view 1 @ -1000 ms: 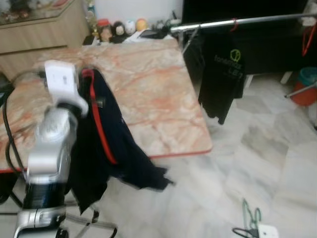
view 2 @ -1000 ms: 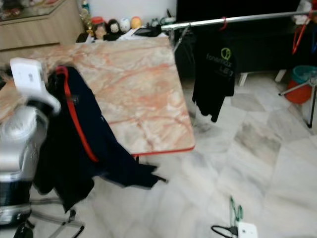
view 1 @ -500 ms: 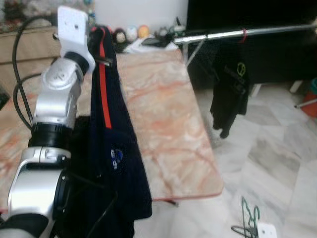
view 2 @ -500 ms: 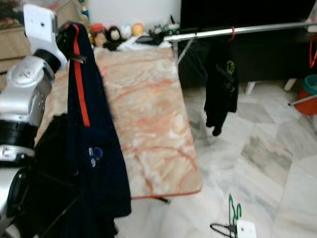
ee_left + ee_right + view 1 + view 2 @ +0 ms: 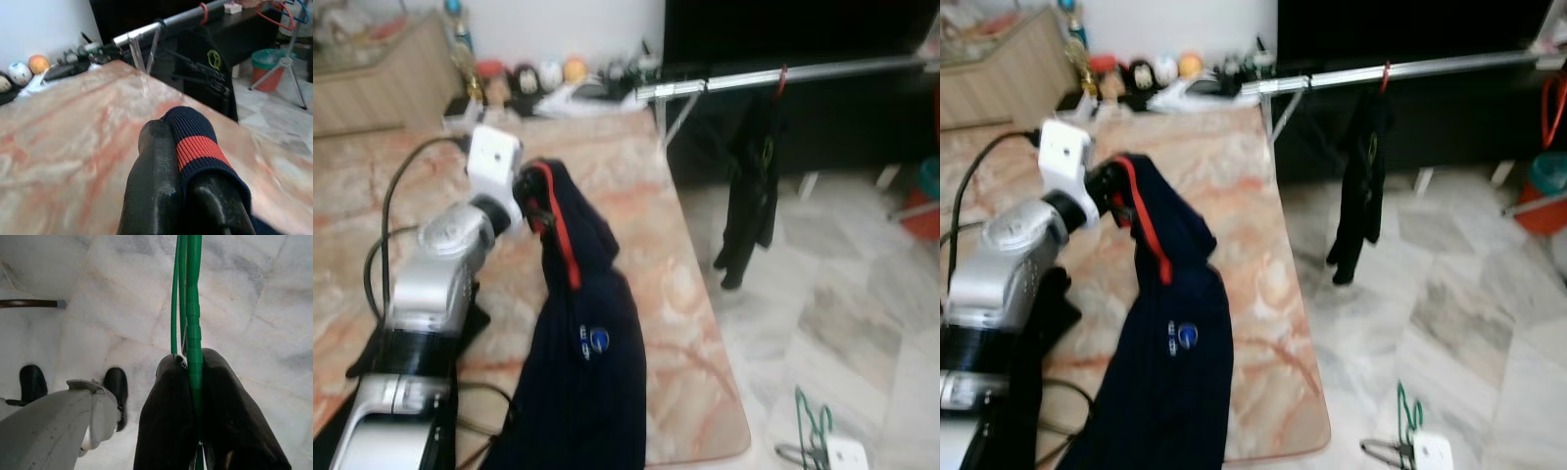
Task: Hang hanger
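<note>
**Garment lowered over the table, green hanger held low at the right**

At left, the left gripper [image 5: 530,196] was clamped on the red-striped collar of a dark blue garment [image 5: 592,372], which draped down over the marble-patterned table [image 5: 685,294]. Half a second before, that arm had held the collar high, near the top of the frame; here it stood lower and extended forward over the tabletop, with the camera also shifted. Judged from this, the garment was being lowered over the table and was not yet on a hanger. Further right, a black T-shirt [image 5: 752,186] hung from the rail on a red hook. At far right and low, the right gripper [image 5: 193,396] was closed around the green hanger [image 5: 188,293], which hung above the pale tiled floor [image 5: 254,308]; the robot's foot showed beside it.

Containers: a teal bin [image 5: 266,58] stood on the floor beyond the rail; its contents could not be made out.
</note>
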Motion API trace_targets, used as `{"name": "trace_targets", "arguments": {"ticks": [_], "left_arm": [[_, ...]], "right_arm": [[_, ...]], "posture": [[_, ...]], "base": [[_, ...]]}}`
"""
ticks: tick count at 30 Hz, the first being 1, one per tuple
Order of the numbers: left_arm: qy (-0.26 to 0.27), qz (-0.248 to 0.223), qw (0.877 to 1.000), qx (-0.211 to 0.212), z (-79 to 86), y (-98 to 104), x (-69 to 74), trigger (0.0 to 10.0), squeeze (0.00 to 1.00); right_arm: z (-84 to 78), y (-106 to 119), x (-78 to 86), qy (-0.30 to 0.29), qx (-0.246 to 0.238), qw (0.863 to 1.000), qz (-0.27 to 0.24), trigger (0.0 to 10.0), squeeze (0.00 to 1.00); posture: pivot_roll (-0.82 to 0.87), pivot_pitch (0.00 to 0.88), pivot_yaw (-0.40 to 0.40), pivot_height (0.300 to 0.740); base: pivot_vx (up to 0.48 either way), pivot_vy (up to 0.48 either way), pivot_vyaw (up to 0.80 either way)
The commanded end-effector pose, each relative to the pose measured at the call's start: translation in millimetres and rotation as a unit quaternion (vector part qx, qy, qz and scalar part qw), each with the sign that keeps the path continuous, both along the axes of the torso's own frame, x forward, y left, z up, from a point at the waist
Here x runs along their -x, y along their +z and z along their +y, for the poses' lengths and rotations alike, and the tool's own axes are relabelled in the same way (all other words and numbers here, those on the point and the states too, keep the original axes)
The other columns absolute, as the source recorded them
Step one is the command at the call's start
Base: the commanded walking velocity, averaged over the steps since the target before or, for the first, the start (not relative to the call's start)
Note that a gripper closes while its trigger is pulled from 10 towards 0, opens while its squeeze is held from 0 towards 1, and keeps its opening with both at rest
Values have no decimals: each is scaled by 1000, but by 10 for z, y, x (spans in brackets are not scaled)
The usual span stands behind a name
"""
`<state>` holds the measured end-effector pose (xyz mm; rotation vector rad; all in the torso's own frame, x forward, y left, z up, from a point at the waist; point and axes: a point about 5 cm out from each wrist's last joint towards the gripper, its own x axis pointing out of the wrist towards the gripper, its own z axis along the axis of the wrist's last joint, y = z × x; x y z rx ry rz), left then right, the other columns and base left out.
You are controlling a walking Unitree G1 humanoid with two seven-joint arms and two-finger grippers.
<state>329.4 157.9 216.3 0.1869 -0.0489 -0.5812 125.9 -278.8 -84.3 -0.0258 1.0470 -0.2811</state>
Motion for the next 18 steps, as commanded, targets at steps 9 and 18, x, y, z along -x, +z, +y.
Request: {"name": "trace_targets", "arguments": {"ticks": [9, 18], "left_arm": [[-43, 92, 995, -10, -29, -470, 434, 10000, 0], [-23, 142, 990, 9, -326, -747, 578, 10000, 86]], "right_arm": [[18, -15, 28, 7, -2, 1000, 6, 10000, 0], [24, -19, 34, 11, -2, 1000, 7, 10000, 0]], "posture": [[77, 0, 60, 740], [61, 0, 67, 740]], "base": [[0, 0, 0], [0, 0, 0]]}}
